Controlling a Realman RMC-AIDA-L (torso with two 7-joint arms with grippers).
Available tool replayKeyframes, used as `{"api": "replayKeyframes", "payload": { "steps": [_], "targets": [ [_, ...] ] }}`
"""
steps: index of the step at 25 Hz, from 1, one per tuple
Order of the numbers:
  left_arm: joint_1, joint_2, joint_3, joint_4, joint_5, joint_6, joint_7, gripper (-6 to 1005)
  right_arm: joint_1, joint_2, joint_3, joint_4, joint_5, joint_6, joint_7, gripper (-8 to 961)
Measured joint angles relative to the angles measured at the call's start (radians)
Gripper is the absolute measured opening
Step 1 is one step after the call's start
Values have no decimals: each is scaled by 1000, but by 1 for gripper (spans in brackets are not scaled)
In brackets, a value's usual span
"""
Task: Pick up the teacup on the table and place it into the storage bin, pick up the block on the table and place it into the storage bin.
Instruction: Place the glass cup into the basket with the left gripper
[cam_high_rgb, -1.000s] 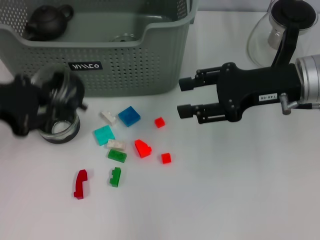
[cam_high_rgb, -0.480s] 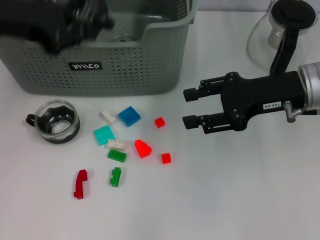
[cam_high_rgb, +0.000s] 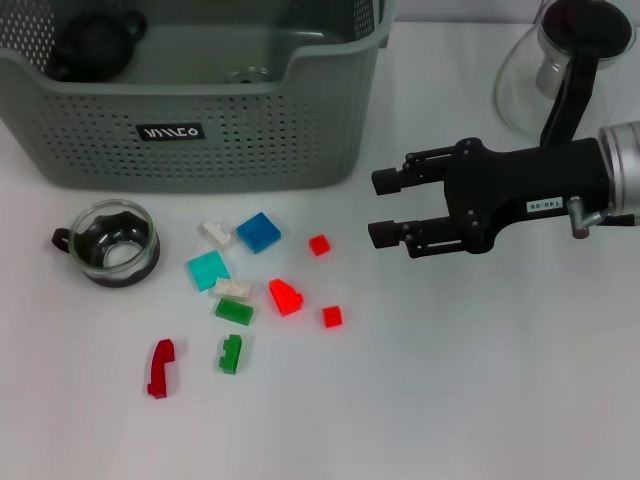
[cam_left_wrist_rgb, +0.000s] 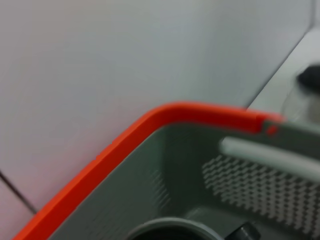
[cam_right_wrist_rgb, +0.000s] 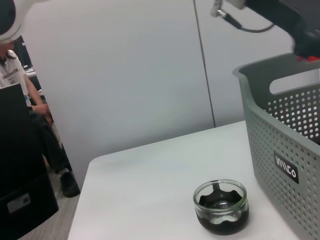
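The teacup (cam_high_rgb: 106, 243), a clear glass cup with a dark base, stands on the white table left of the blocks; it also shows in the right wrist view (cam_right_wrist_rgb: 220, 206). Several small blocks lie in front of the storage bin (cam_high_rgb: 250, 150), among them a blue block (cam_high_rgb: 259, 231), a teal block (cam_high_rgb: 208, 270) and a red block (cam_high_rgb: 286, 296). My right gripper (cam_high_rgb: 380, 208) hovers open to the right of the blocks, holding nothing. In the right wrist view, part of my left arm (cam_right_wrist_rgb: 292, 22) hangs above the storage bin (cam_right_wrist_rgb: 285, 150). The left wrist view looks into the bin (cam_left_wrist_rgb: 235, 175).
A dark teapot (cam_high_rgb: 95, 42) sits in the bin's far left corner. At the back right of the table stands a glass carafe (cam_high_rgb: 560, 60) with a black lid and handle, just behind my right arm. A person (cam_right_wrist_rgb: 15, 85) is beyond the table's left end.
The left arm went from beside the teacup to above the bin, then out of the head view. The teacup stays on the table. My right gripper drifted slightly right.
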Motion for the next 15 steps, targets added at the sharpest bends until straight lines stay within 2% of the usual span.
{"api": "replayKeyframes", "payload": {
  "steps": [4,10,15],
  "targets": [
    [-53,-3,34,-83,112,-73,-29,118,4,1,-3,-2,0,5,0,677],
    [-114,-13,44,-242,205,-173,-47,126,5,3,-1,-7,0,13,0,676],
    [-122,-43,56,-293,258,-249,-49,132,5,4,2,-7,4,22,0,677]
  ]
}}
